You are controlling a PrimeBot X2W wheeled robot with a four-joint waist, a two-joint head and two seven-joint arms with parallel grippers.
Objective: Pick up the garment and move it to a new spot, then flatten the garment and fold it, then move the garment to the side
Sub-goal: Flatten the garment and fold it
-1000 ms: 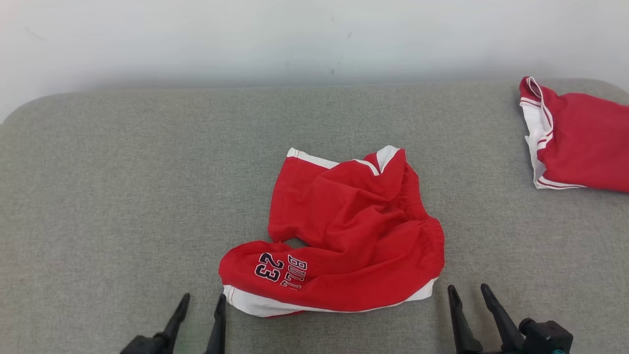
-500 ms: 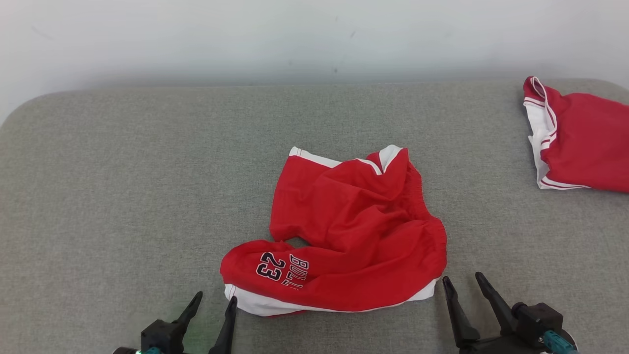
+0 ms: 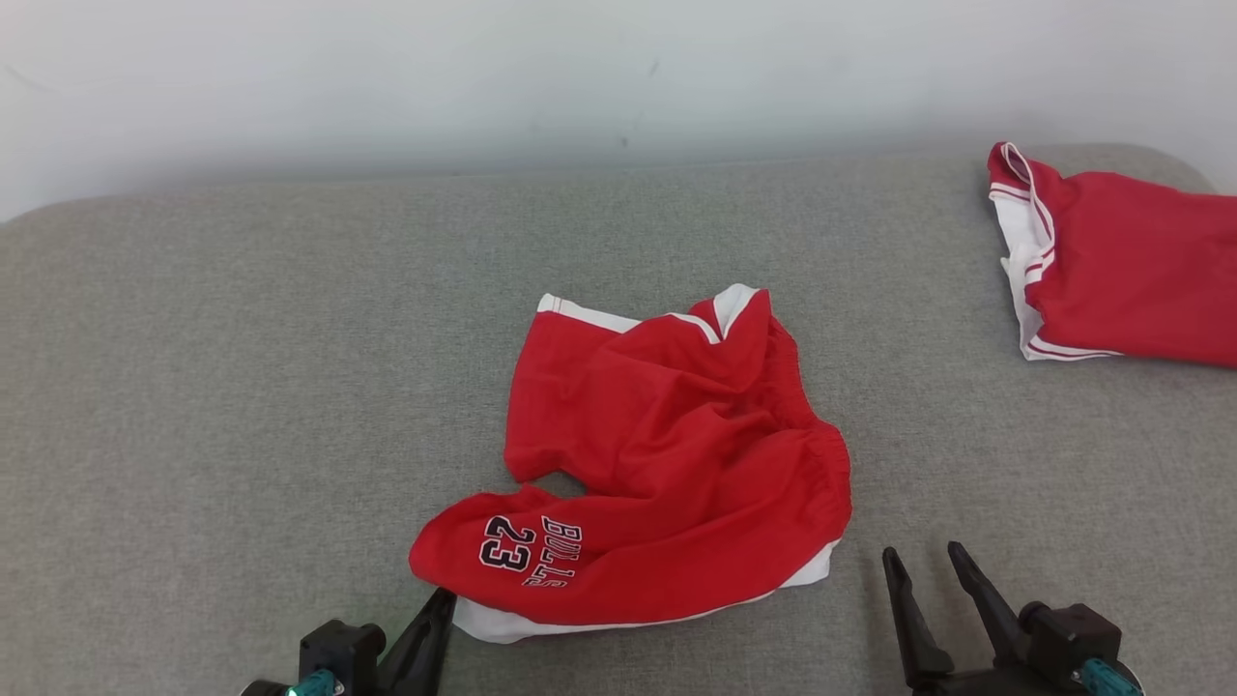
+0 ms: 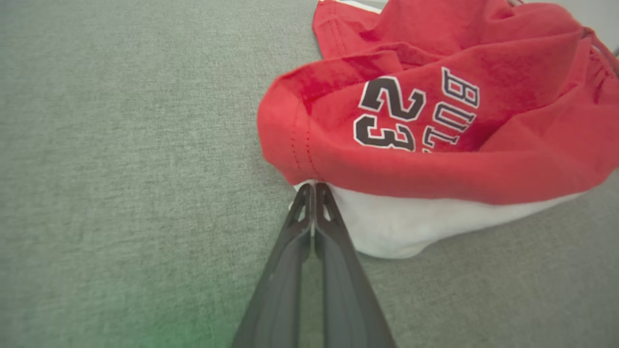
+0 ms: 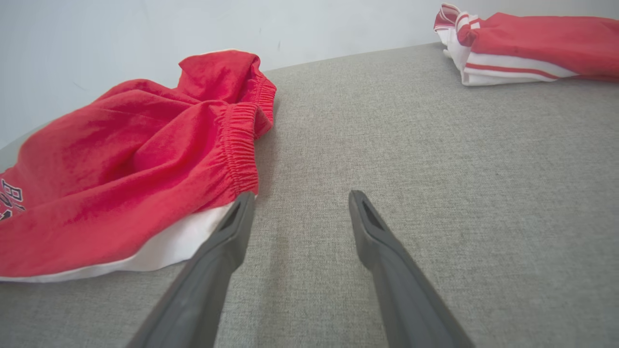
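the red shorts (image 3: pixel 676 454) lie crumpled at the middle of the grey padded surface (image 3: pixel 242 387). the elastic waistband (image 5: pixel 239 150) is toward 3 o'clock. the leg printed "23" is toward 7 o'clock, with a white hem (image 4: pixel 387 227) under it.

at that 7 o'clock corner the left gripper (image 4: pixel 314 186) has its fingers pressed together, tips right at the hem. they seem to pinch a little of it, but the red fold overhangs the tips, so how much cloth is caught is unclear. the right gripper (image 3: pixel 920 551) is spread and holds nothing, just beside the shorts at 5 o'clock.

for a clean lift, i judge the right one should close on the waistband corner first. then both can rise together, so the shorts hang level rather than swing from one corner.

open room lies from 9 to 11 o'clock. a folded red garment (image 3: pixel 1131 280) sits at 2 o'clock near the rounded far edge, and the wall (image 3: pixel 580 77) runs along 12 o'clock.
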